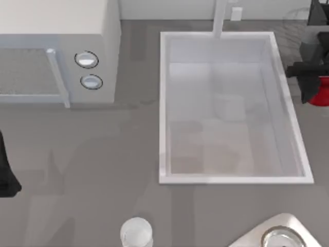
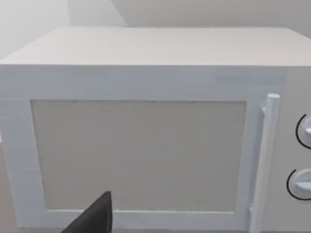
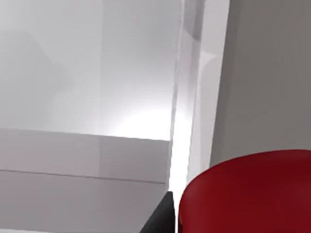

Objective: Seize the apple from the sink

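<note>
I am holding the apple (image 1: 322,91) in my right gripper (image 1: 314,88), outside the sink (image 1: 163,103) and just beyond its right rim, toward the faucet (image 1: 220,19) end. My dark fingers are closing around the apple, pinching it from the sink side; part of the fruit is hiding behind them and part is running off the picture's edge. The basin itself is lying bare, with nothing red inside it, so I am judging the seizing as done: the fruit is out of the sink and in my grasp. What is left, as far as I can judge, is only keeping the hold firm.

In my right wrist view the apple (image 3: 248,194) is sitting close under the camera as a smooth, glossy, deep red dome, rounded and unmarked, with the sink's white rim (image 3: 194,97) running beside it and one dark fingertip (image 3: 163,218) peeking next to it.

My left arm (image 1: 6,170) is resting well away from the sink, in front of the microwave (image 1: 56,56); its wrist camera is facing the microwave door (image 2: 138,155). One dark finger (image 2: 95,218) is showing there, and I cannot tell whether those fingers are spread or together.
</note>
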`<state>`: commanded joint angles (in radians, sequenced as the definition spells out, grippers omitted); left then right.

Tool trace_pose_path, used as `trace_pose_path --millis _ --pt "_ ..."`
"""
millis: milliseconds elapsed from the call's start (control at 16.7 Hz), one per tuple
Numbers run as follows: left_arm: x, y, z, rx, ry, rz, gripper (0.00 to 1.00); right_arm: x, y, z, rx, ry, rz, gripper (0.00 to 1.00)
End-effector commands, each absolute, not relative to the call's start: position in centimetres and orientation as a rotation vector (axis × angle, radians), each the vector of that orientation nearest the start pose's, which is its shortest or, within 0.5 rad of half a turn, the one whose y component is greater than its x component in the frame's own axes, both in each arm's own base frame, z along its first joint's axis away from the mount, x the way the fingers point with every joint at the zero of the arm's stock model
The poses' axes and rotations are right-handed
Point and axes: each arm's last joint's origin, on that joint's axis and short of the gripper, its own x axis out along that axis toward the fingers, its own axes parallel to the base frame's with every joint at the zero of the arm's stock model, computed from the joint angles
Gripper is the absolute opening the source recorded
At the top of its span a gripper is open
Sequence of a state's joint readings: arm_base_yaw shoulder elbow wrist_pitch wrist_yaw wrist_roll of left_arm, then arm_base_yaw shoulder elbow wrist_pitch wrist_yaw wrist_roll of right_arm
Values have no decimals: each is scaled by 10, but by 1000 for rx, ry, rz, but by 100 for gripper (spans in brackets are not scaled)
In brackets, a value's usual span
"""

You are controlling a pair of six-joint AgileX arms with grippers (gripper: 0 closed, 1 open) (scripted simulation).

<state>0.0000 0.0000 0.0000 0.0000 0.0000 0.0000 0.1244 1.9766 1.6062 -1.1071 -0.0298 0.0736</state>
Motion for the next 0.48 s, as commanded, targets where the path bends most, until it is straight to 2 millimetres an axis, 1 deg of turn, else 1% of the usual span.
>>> trace_pose_path --millis 120,240,360,480 --pt "106 -1 160 0 0 0 100 384 46 190 -9 1490 61 0" --pt "106 -1 160 0 0 0 100 378 33 172 -1 1521 31 0" --pt "106 -1 160 0 0 0 100 371 20 162 6 1557 2 0" --pt "106 -1 160 0 0 0 100 369 15 160 8 1571 -8 0"
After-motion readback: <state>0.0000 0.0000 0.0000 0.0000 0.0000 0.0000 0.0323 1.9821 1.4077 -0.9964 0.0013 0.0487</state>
